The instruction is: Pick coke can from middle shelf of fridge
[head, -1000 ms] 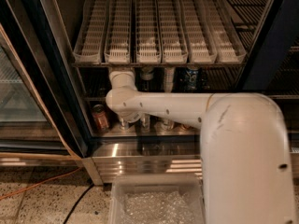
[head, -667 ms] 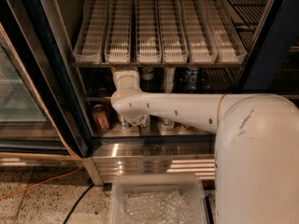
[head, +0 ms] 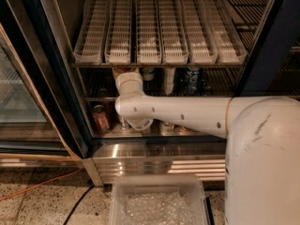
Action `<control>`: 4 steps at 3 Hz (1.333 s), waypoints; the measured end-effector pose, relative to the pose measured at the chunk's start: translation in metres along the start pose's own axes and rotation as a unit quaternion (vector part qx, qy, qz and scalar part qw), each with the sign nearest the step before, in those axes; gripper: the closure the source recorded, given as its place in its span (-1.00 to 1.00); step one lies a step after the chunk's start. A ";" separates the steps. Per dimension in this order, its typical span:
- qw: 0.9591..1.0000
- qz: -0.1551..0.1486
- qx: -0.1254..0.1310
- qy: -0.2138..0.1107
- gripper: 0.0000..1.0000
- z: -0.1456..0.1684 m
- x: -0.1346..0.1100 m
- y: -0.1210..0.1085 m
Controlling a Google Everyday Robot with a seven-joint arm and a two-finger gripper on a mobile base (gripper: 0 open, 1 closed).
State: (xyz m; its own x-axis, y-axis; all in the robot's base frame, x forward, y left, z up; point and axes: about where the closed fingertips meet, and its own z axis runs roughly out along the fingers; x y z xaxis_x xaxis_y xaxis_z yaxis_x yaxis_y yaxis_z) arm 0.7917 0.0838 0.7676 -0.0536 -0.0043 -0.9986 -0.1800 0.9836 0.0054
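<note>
The fridge (head: 56, 78) stands open in front of me. My white arm reaches into it at the level of the middle shelf (head: 97, 99), a dark wire rack. The wrist points level into the fridge, and the gripper (head: 126, 73) sits just under the front edge of the white slotted lanes (head: 150, 27), mostly hidden by them. A small reddish-brown patch (head: 120, 70) shows right at the gripper; I cannot tell whether it is the coke can. Further right on the same shelf stand a pale can (head: 168, 78) and a dark blue can (head: 190, 78).
On the steel floor below stand a dull orange-red can (head: 100, 117) and silver cans (head: 123, 123), partly behind my arm. A clear plastic bin (head: 157, 203) sits on the ground in front. The glass door (head: 18, 97) hangs open at left, and an orange cable (head: 42, 184) crosses the floor.
The wrist has shifted slightly to the right inside the fridge, and the arm's body fills more of the right side of the view.
</note>
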 end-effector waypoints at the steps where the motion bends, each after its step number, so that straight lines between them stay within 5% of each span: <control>1: 1.000 0.012 -0.011 0.002 1.00 -0.032 0.001 -0.009; 4: 0.996 -0.030 -0.079 0.021 1.00 -0.108 -0.013 -0.002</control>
State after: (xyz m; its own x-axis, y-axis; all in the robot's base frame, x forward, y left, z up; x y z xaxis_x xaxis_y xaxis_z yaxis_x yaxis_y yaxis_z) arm 0.6865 0.0625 0.7859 -0.0784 -0.0731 -0.9942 -0.3356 0.9410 -0.0427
